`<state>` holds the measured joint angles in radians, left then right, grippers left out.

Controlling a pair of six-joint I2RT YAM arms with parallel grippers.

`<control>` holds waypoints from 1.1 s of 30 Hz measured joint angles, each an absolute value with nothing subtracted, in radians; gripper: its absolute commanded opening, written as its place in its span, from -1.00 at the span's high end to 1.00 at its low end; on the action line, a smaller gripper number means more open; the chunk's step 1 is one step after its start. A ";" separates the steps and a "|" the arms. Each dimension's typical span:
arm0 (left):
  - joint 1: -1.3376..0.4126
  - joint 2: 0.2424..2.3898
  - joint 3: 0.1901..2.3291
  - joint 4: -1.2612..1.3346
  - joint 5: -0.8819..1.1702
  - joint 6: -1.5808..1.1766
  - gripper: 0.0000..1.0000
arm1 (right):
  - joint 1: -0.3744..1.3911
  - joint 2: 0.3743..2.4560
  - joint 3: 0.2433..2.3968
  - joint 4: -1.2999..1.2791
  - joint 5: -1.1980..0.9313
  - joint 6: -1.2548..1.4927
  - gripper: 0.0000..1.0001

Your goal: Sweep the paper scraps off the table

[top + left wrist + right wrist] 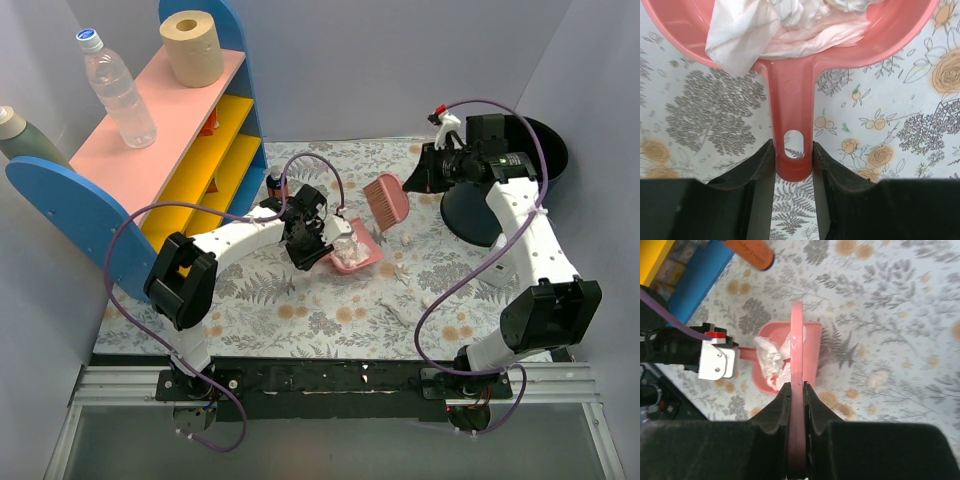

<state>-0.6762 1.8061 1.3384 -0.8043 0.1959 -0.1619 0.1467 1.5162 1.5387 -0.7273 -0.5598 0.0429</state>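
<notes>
Left claw (794, 152) pinched tight on pink dustpan (790, 85) handle (paper scraps (755, 30) piled inside). Right claw (796, 390) squeezes pink brush (797, 335) over table (890, 315).

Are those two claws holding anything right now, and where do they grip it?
The left gripper clamps the pink dustpan by the end of its handle; the right gripper holds the pink brush by its handle.

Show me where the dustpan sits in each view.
Top external: dustpan at centre, at the left gripper's tip.
Left wrist: dustpan across the top, handle running down the middle.
Right wrist: dustpan centre-left, behind the brush.
Shared landmark: white paper inside it.
</notes>
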 measured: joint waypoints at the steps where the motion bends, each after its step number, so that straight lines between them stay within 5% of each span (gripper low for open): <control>1: -0.676 1.807 1.353 -0.805 0.194 -0.161 1.00 | 0.143 1.511 1.559 -0.735 -0.535 0.023 0.97; 8: -0.676 1.886 1.575 -0.849 0.184 -0.162 1.00 | 0.130 1.377 1.633 -0.848 -0.320 -0.148 0.97; 21: -0.676 2.183 1.977 -0.947 0.127 -0.176 1.00 | 0.091 0.825 1.285 -0.940 -0.057 -0.266 0.97; 27: -0.677 2.320 2.223 -1.000 0.100 -0.169 1.00 | 0.091 0.789 1.195 -0.984 -0.057 -0.290 0.97; 33: -0.678 2.323 2.247 -0.982 0.074 -0.184 1.00 | 0.091 0.745 1.092 -1.004 -0.088 -0.347 0.97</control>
<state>-0.6781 2.3230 2.2471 -0.9821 0.0742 -0.1841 0.0910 0.7452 1.0924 -1.0039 -0.0883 -0.3466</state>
